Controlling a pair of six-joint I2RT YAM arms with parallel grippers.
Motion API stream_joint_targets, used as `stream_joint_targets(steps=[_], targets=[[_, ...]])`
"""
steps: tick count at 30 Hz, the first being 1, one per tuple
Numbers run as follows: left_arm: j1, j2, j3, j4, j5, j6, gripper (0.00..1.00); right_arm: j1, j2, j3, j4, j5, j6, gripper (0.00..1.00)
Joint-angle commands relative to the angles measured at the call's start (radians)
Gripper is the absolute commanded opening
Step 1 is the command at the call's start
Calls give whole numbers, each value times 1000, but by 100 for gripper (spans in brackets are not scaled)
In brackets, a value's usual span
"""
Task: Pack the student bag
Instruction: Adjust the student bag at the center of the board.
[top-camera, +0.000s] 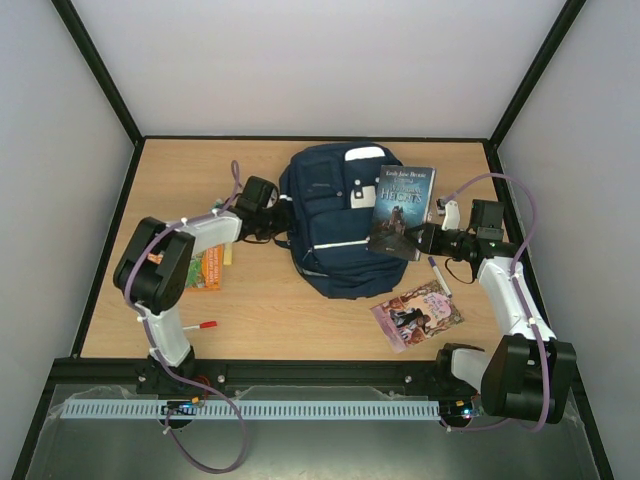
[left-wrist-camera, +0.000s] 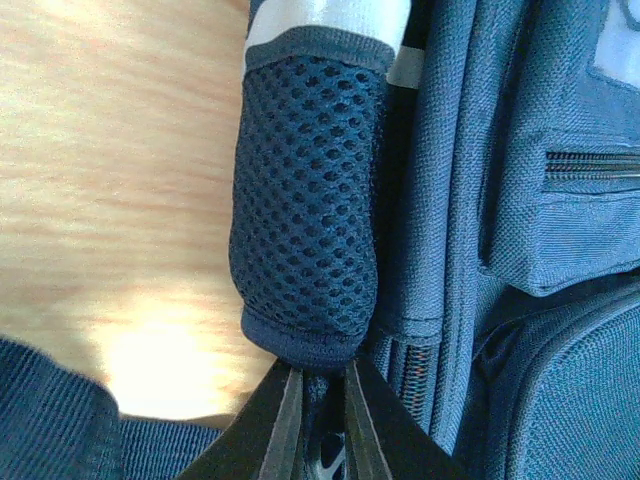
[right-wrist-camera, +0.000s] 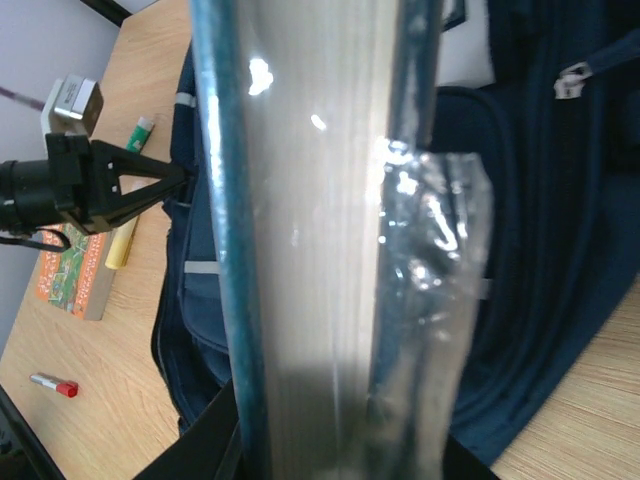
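The student bag (top-camera: 335, 225) is laid flat in the middle of the table (top-camera: 260, 310), near the back. Its mesh strap (left-wrist-camera: 305, 200) is pinched by the left gripper (left-wrist-camera: 318, 388), jaws almost closed. A dark blue book (top-camera: 402, 200) is held tilted, front cover up, at the bag's right side, clamped by the right gripper (top-camera: 418, 240). The bag is best held steady by the strap while the book is slid in edge first. Both arms are stretched forward and bent inward.
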Motion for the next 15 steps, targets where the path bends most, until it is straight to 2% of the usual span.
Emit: stream_joint_targets(steps=[1,8,15], targets=[[22,-100,-83,-27,-55,-18,2,-1,-44,16,97,-61,-32,1],[45,-179,-118,-117,-127,-1,3,-2,-50,17,96,-64,-32,1],[110,-243,-46,-210,-149,67,2,-2,-61,17,93,-63,-29,1]])
